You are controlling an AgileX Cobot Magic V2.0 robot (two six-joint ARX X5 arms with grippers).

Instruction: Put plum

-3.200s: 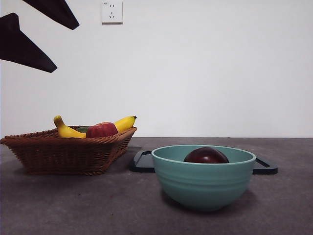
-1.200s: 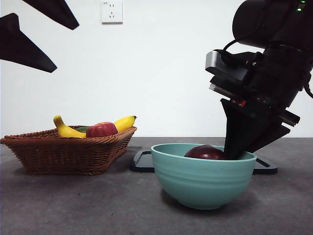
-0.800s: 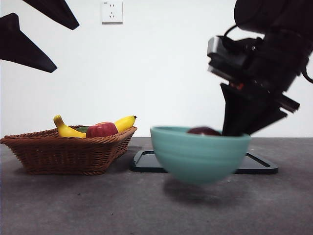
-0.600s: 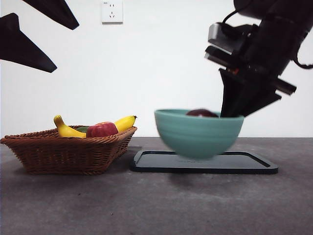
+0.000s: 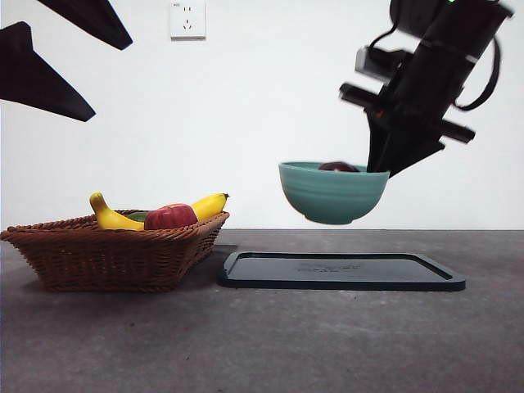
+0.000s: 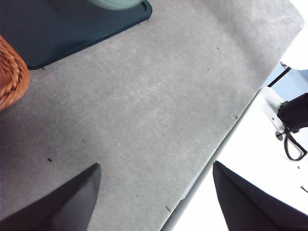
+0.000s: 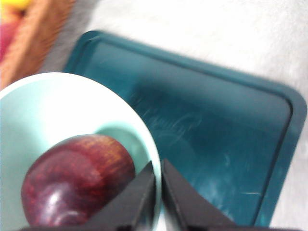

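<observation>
Plum (image 5: 338, 166), a small round glossy fruit of very dark purple-maroon skin, lies inside the pale teal ceramic bowl (image 5: 332, 193), only its top showing over the rim in the front view; the right wrist view shows it resting against the bowl's inner wall, near the pinched part of the rim. The right hand (image 7: 158, 195) holds the bowl rather than the fruit: its two black jaws stand narrowly together, one inside and one outside the rim, so the plum rides as cargo. Bowl and fruit hang in the air above the flat dark rectangular plastic tray (image 5: 341, 271), well clear of it, which suggests the tray is the intended resting place. A one-sided rim grip lets the bowl tilt, so a level carriage probably matters if the round fruit is not to roll out. The left hand (image 6: 154, 192) waits high at the side over the grey table (image 6: 144, 106), its jaws wide apart and holding nothing. The brown woven wicker basket (image 5: 110, 254) beside the tray holds a yellow banana (image 5: 115, 218) and a red apple (image 5: 170, 217).
</observation>
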